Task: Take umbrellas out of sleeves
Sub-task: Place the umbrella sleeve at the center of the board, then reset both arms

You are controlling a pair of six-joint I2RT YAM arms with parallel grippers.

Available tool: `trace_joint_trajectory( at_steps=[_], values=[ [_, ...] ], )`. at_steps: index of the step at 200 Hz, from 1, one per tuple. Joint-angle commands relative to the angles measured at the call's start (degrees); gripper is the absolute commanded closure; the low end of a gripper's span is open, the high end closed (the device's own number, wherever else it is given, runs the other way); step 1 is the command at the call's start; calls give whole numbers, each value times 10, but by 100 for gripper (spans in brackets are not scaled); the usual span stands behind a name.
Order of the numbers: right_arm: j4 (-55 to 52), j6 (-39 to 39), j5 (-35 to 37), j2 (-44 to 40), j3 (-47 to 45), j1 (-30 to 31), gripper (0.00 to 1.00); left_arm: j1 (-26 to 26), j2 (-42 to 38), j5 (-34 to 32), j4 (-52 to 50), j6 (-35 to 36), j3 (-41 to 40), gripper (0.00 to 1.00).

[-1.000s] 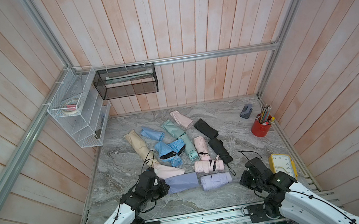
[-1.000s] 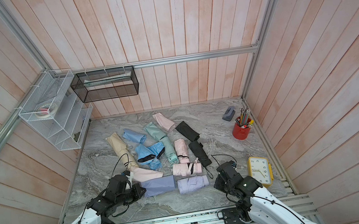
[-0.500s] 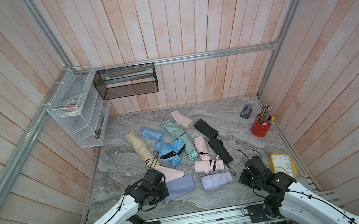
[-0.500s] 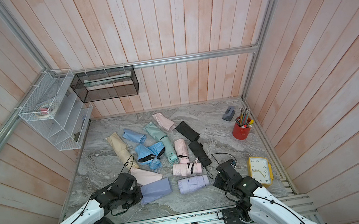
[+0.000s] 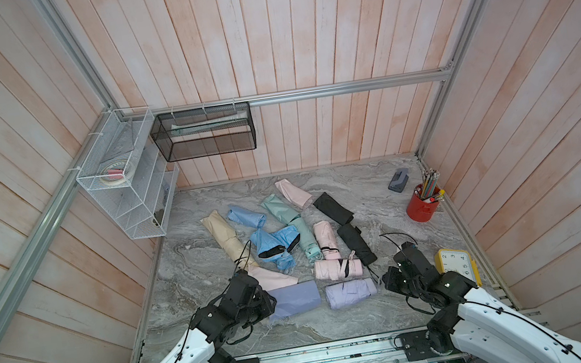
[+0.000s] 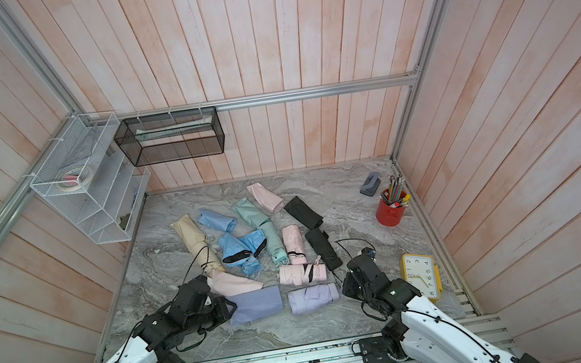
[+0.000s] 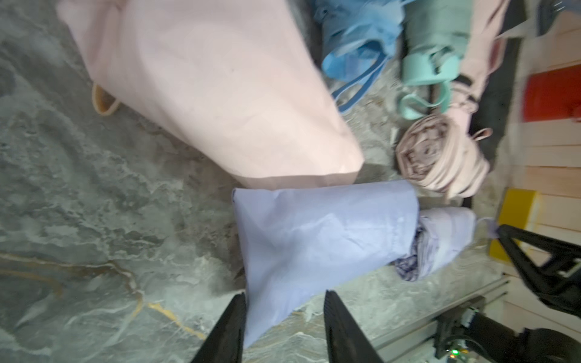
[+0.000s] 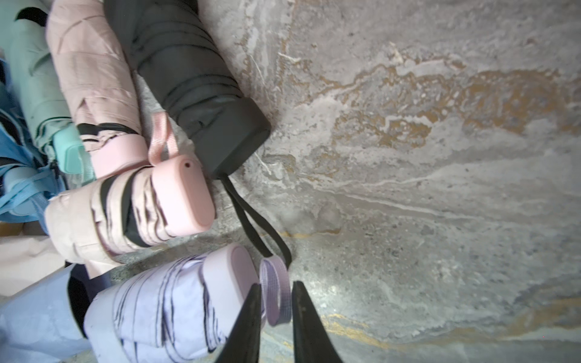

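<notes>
The lavender umbrella (image 5: 351, 292) lies bare near the table's front, apart from its flat lavender sleeve (image 5: 294, 299). My left gripper (image 7: 286, 311) is open, with a corner of the lavender sleeve (image 7: 314, 232) lying loose between its fingers. My right gripper (image 8: 276, 301) stands slightly open around the wrist cord (image 8: 276, 292) of the lavender umbrella (image 8: 163, 301), and the loop is not squeezed. Behind them lie a pink umbrella (image 5: 338, 269), a black umbrella (image 5: 357, 244), a pink sleeve (image 5: 271, 277) and several more umbrellas and sleeves.
A yellow clock (image 5: 457, 267) lies just right of my right arm. A red pencil cup (image 5: 420, 208) and a grey punch (image 5: 398, 180) stand at the back right. A white wire rack (image 5: 128, 190) and a black mesh basket (image 5: 205, 132) hang on the walls.
Both grippers were shut and now have their jaws apart. The left one has let go of the lavender sleeve, and the right one has loosened around the cord.
</notes>
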Motion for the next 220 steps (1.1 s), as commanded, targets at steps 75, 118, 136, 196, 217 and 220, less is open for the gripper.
trace_joint_trajectory(
  at_steps=[75,118,136,196,217,220],
  values=[
    [-30,-30,-9,-49,38,1,71,-2,-186,11,133,21,-37,28],
    [-33,-25,16,-84,64,0,69,-2,-214,-38,146,78,-12,0],
    [-5,-36,47,-120,75,1,66,-3,-225,-63,158,93,-10,0],
    [108,-105,223,-148,107,0,60,-2,-283,-210,195,155,-11,0],
    [175,-150,290,-143,110,0,54,-2,-293,-284,219,191,-13,0],
    [186,-156,300,-144,110,0,52,-1,-294,-294,223,197,-13,0]
  ],
)
